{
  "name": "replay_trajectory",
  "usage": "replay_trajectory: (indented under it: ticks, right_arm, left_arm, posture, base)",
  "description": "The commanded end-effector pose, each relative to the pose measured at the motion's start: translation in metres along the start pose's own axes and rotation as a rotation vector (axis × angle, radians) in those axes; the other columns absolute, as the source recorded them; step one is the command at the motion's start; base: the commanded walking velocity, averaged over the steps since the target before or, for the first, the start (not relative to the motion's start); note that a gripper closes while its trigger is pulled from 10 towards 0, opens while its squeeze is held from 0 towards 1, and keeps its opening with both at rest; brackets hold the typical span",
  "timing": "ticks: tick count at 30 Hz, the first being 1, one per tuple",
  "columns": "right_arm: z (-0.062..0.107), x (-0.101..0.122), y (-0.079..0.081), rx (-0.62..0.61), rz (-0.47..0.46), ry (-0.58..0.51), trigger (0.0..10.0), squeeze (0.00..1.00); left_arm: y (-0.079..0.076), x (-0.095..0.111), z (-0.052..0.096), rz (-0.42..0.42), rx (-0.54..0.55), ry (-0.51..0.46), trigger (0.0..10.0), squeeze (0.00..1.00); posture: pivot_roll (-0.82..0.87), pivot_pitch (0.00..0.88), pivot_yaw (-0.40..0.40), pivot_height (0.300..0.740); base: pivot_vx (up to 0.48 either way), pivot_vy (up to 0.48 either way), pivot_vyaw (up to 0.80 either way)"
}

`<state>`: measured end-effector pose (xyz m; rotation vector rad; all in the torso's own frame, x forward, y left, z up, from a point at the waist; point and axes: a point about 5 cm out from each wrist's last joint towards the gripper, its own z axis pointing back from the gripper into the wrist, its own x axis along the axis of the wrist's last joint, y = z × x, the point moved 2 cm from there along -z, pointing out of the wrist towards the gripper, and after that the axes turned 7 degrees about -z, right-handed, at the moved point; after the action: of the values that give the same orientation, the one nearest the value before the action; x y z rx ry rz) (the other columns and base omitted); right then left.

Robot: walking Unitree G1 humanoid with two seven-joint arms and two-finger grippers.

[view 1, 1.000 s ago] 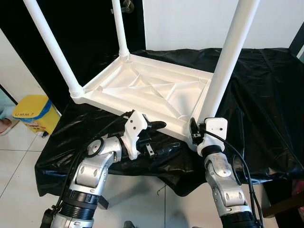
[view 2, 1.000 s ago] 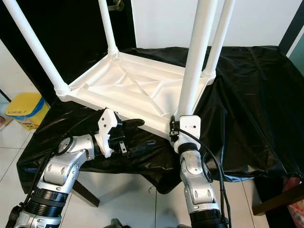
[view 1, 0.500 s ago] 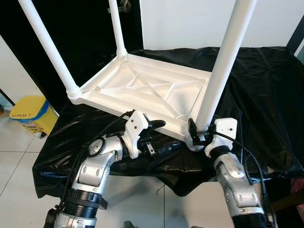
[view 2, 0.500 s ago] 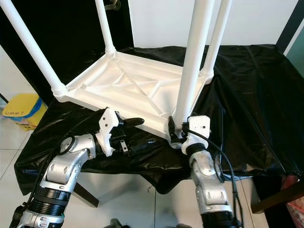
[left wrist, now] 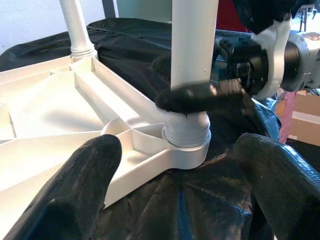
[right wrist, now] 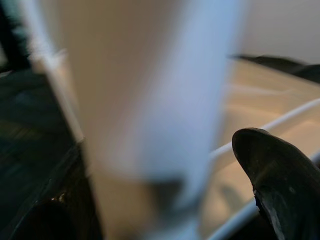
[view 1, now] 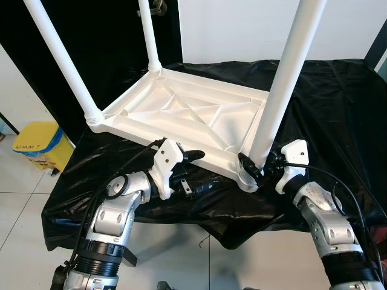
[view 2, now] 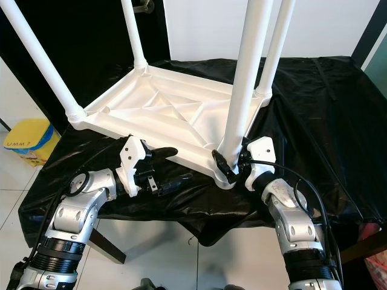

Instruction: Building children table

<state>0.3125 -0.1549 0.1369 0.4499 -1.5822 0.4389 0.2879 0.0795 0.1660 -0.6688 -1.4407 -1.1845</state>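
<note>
A white children's table (view 1: 181, 112) lies upside down on a black cloth (view 1: 338, 109), its white legs pointing up. The near right leg (view 1: 284, 78) stands in its corner socket. My right gripper (view 1: 257, 166) is open around that leg at its base, and one black finger (left wrist: 200, 97) wraps across it just above the socket. My left gripper (view 1: 202, 170) is open at the tabletop's front rim, with one finger (view 1: 193, 155) over the rim and the other lower, against the cloth. Nothing is held in it.
The cloth-covered surface ends just ahead of my arms, with white floor tiles (view 1: 24, 205) below. A yellow bin (view 1: 37, 145) stands on the floor at the left. A dark doorway (view 1: 109, 42) is behind the table. A cardboard box (left wrist: 302, 120) sits at the right.
My right wrist has swung out to the right and turned around the base of the near right leg, keeping its fingers there. The left gripper has shifted slightly left.
</note>
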Motion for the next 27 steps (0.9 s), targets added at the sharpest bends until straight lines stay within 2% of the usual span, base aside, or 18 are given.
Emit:
replay_trajectory:
  ticks: [1, 8, 9, 10, 23, 24, 27]
  right_arm:
    - [-0.004, -0.003, 0.002, 0.048, -0.016, 0.027, 10.0, 0.0]
    - [-0.005, -0.007, 0.004, 0.107, -0.012, 0.063, 10.0, 0.0]
    - [-0.004, -0.009, 0.005, 0.119, -0.005, 0.071, 6.0, 0.0]
    - [-0.004, -0.01, 0.004, 0.125, 0.001, 0.075, 0.0, 0.0]
    - [-0.001, -0.016, -0.004, 0.098, -0.021, 0.082, 0.0, 0.0]
    - [-0.001, -0.016, -0.004, 0.091, -0.032, 0.083, 10.0, 0.0]
    - [-0.002, -0.014, -0.005, 0.021, -0.057, 0.052, 10.0, 0.0]
  left_arm:
    - [0.012, 0.001, 0.001, -0.012, 0.134, 0.021, 10.0, 0.0]
    - [0.012, 0.001, 0.0, -0.018, 0.124, 0.024, 10.0, 0.0]
    - [0.012, 0.002, -0.001, -0.019, 0.122, 0.023, 10.0, 0.0]
    - [0.01, 0.002, -0.004, -0.022, 0.113, 0.02, 10.0, 0.0]
    - [0.01, 0.001, -0.01, -0.021, 0.092, 0.031, 10.0, 0.0]
    - [0.008, 0.0, -0.011, -0.02, 0.085, 0.035, 10.0, 0.0]
    - [0.005, -0.001, -0.012, -0.015, 0.077, 0.037, 10.0, 0.0]
  posture:
    - [-0.14, 0.018, 0.044, 0.74]
    - [-0.14, 0.013, 0.04, 0.74]
    - [-0.13, 0.009, 0.035, 0.74]
    - [-0.13, 0.006, 0.034, 0.74]
    - [-0.14, 0.004, 0.027, 0.74]
    - [-0.14, 0.004, 0.027, 0.74]
    - [-0.14, 0.008, 0.025, 0.74]
  base:
    - [0.0, 0.0, 0.0]
    - [0.0, 0.0, 0.0]
    - [0.0, 0.0, 0.0]
    - [0.0, 0.0, 0.0]
    - [0.0, 0.0, 0.0]
    - [0.0, 0.0, 0.0]
    - [0.0, 0.0, 0.0]
